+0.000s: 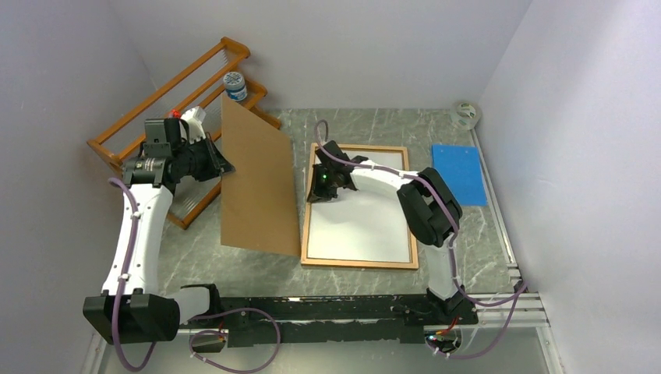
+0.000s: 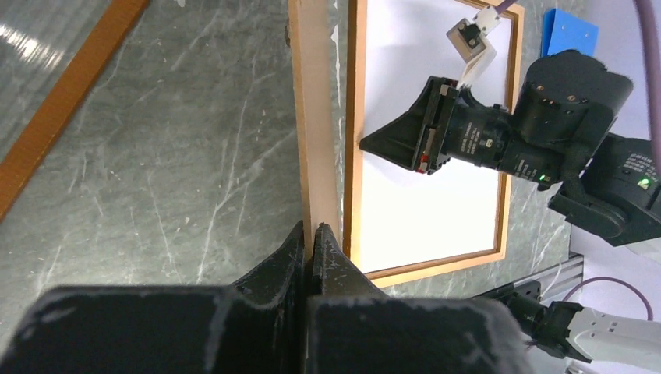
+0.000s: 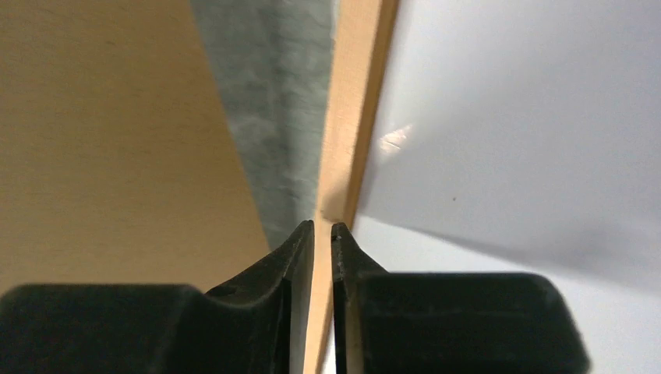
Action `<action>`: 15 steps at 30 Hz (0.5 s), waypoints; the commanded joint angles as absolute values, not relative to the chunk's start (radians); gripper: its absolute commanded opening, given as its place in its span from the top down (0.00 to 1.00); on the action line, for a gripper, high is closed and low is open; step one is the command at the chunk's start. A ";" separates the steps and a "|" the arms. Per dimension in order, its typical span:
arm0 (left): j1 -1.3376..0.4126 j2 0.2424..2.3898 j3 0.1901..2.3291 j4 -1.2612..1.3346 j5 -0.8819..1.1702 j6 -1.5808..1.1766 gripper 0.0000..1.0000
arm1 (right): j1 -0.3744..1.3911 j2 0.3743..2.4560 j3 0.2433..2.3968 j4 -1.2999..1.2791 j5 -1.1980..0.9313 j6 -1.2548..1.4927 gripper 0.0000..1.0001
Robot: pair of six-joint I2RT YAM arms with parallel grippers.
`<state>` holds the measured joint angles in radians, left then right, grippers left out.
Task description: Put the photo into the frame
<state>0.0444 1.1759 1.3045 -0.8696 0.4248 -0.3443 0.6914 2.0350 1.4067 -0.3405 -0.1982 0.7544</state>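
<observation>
The frame [image 1: 358, 263] lies flat on the grey table, and the photo [image 1: 362, 226] lies inside it with its white back up. My left gripper [image 1: 222, 167] is shut on the upper edge of the plain brown backing board [image 1: 257, 183] and holds it tilted on edge just left of the frame. In the left wrist view the jaws [image 2: 310, 230] pinch the board's edge [image 2: 316, 117]. My right gripper [image 1: 318, 191] is down on the frame's left rail. In the right wrist view its jaws [image 3: 323, 226] are opening at that rail [image 3: 355, 117], with the photo [image 3: 507, 312] to the right.
An orange wooden rack [image 1: 171, 86] leans at the back left, with a small jar [image 1: 235, 86] beside it. A blue sheet [image 1: 460, 173] lies to the right of the frame and a tape roll [image 1: 466, 114] sits in the back right corner. A metal rail [image 1: 499, 308] runs along the near edge.
</observation>
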 commanded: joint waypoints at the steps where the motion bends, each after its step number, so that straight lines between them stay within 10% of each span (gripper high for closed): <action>1: 0.044 1.151 1.375 -0.860 0.417 -0.254 0.97 | 0.701 2.006 1.499 -0.352 -0.189 0.773 0.79; 15: -0.105 1.215 1.644 -0.919 0.418 -0.104 0.97 | 0.693 1.571 1.317 -0.331 -0.050 0.664 0.32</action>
